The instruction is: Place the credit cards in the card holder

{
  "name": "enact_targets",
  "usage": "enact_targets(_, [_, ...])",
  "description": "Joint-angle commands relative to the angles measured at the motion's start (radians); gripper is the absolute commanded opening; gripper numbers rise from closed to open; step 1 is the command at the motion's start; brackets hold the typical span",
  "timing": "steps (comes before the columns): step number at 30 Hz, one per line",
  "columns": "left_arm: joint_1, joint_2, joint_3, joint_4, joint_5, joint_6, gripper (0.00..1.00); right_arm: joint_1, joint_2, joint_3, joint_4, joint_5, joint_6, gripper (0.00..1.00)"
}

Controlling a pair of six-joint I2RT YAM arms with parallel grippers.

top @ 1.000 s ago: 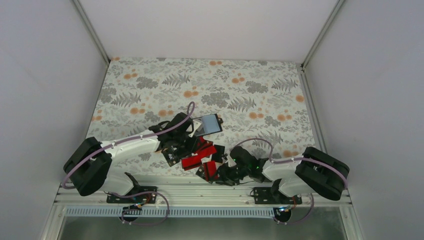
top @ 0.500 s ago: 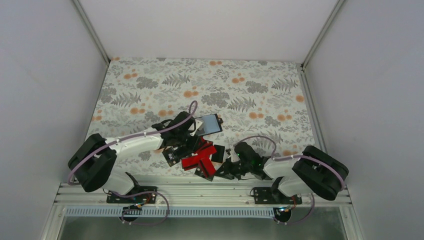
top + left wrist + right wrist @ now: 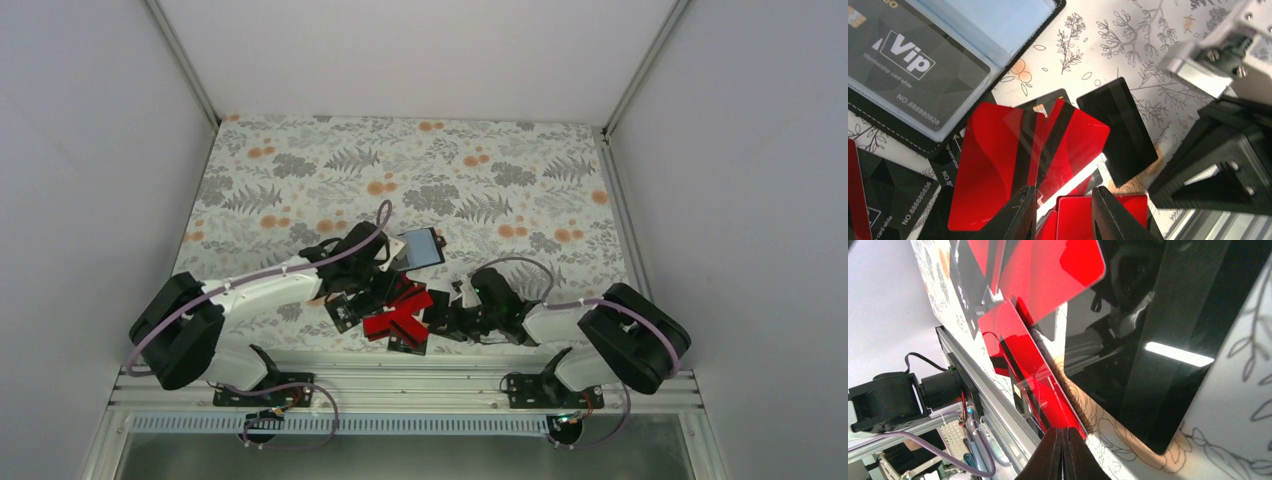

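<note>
The card holder (image 3: 420,250) lies open on the floral cloth, showing a light blue-grey pocket (image 3: 998,20) and a black "Vip" card (image 3: 913,60) in its sleeve. Several credit cards (image 3: 400,312), red and black, overlap in a pile just in front of it. My left gripper (image 3: 378,290) hovers over the pile, jaws open (image 3: 1063,215), with nothing between them and a red card (image 3: 993,165) below. My right gripper (image 3: 447,322) is low at the pile's right side, shut (image 3: 1062,452), tips at the near end of a red card (image 3: 1040,385) beside a glossy black card (image 3: 1148,340).
An aluminium rail (image 3: 400,365) runs along the near table edge, close in front of the pile and the right gripper. The right arm's black body (image 3: 1218,150) is very near my left fingers. White walls enclose the table on three sides.
The right gripper has shut and moved away from the rail, up along the pile's right side. The left arm shifted only slightly and its jaws stayed as they were.
</note>
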Motion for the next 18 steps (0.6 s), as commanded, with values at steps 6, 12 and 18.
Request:
enact_targets(6, [-0.062, -0.084, -0.059, -0.012, 0.025, 0.027, 0.29, -0.038, -0.100, 0.071, -0.260, -0.035, -0.185, 0.16])
enact_targets(12, [-0.099, -0.035, -0.100, 0.034, -0.014, -0.053, 0.29, 0.016, -0.257, 0.032, -0.344, -0.005, -0.115, 0.44])
enact_targets(18, [-0.125, -0.019, -0.141, 0.091, 0.000, -0.081, 0.29, 0.117, -0.303, -0.062, -0.253, 0.078, 0.060, 0.54])
